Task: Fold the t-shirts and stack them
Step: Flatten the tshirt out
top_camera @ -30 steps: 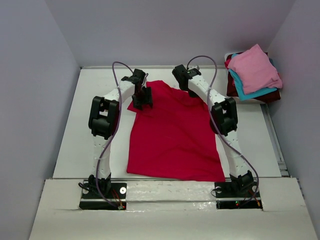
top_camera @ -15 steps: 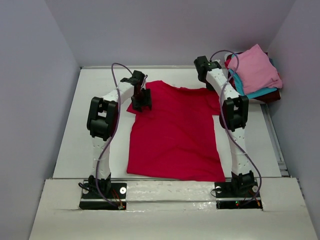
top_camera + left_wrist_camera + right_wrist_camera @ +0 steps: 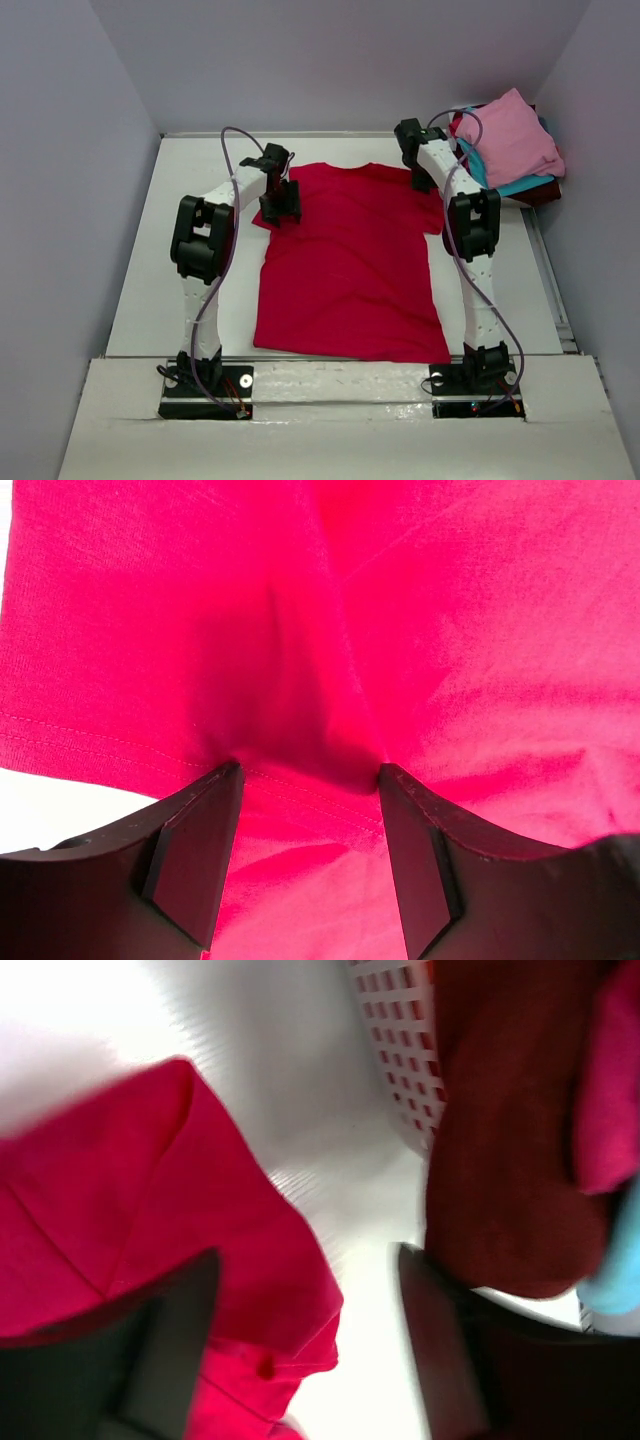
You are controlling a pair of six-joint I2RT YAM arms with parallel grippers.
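Item 1. The red t-shirt [image 3: 350, 270] lies spread face-flat on the surface [image 3: 180, 280]. Its hem runs along the near edge between my two bases and its collar points to the far edge. I judge it is laid out this way so the sleeves and sides can be folded inward; no fold is made yet.

Item 2. My left end effector [image 3: 280, 205] is down on the sleeve toward the left edge. In the wrist view its jaws stand apart, the tips pressing the cloth at the sleeve hem [image 3: 308, 775], with a soft ridge of fabric raised between them. They are not clamped. The placement suits pinning or pinching that sleeve for the first fold.

Item 3. My right end effector [image 3: 422, 180] sits at the opposite sleeve, toward the right edge. Its jaws are apart and hold nothing. The sleeve tip lies slack and slightly crumpled below [image 3: 308, 1255], with bare surface beside it.

Item 4. At the far right corner, the pink t-shirt [image 3: 510, 135] tops a teal t-shirt [image 3: 490, 185] and a maroon t-shirt [image 3: 500, 1140]. They rest on a perforated white tray [image 3: 395, 1060], kept clear of the working area.

Assessment: flattening appears complete and folding is pending. The crumpled right sleeve may need smoothing.
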